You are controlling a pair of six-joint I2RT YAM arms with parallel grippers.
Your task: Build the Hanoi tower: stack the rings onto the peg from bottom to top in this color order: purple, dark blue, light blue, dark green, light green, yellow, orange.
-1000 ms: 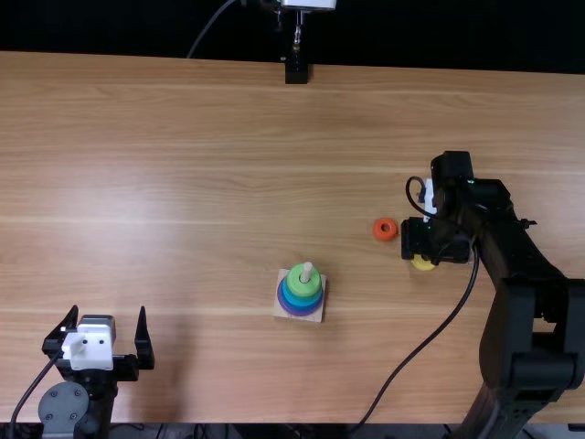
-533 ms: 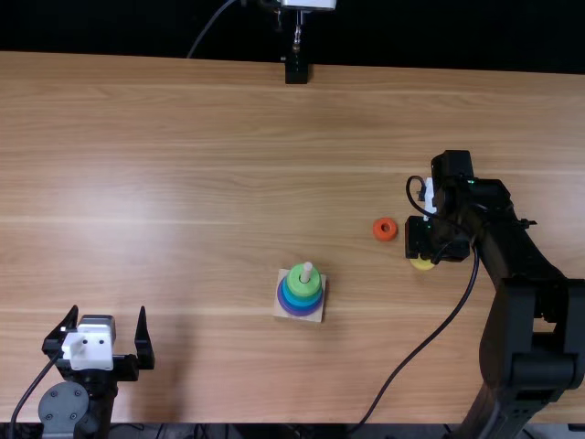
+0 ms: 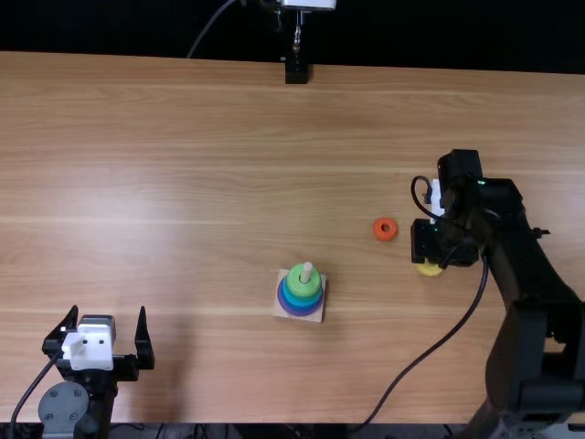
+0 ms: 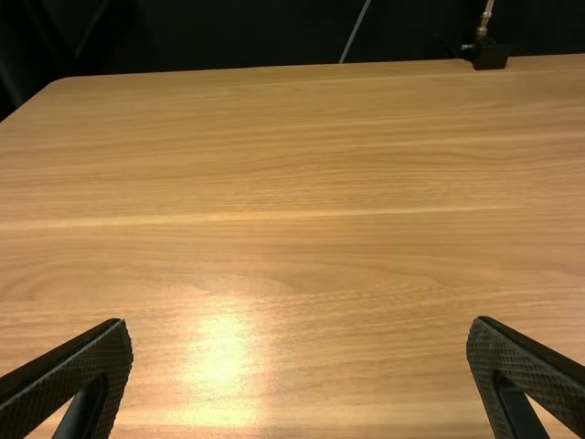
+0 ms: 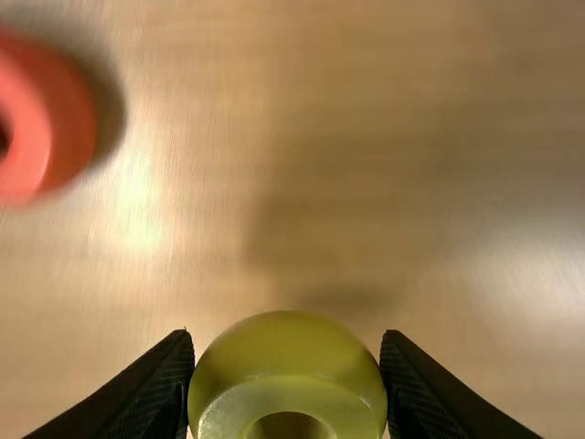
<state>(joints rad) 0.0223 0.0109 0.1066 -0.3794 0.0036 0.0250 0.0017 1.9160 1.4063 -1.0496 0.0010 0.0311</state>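
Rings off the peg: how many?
2: the orange ring on the table, and the yellow ring held by the right gripper. The right arm might hide more.

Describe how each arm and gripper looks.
Left arm: grey round joint cap, thin black cable. Left gripper: white plate, flat, tapered black fingers with textured faces. Right arm: black, angular, long trailing black cable. Right gripper: textured black fingers.

Rings [image 3: 303, 295] circle a peg [image 3: 307, 271] on its base [image 3: 316, 316], near the table's [image 3: 164, 183] middle. Behind them to the right lies a loose ring [image 3: 377, 229]; farther right, nearer the front, another ring [image 3: 430, 270] sits in the right gripper [image 3: 430, 241].
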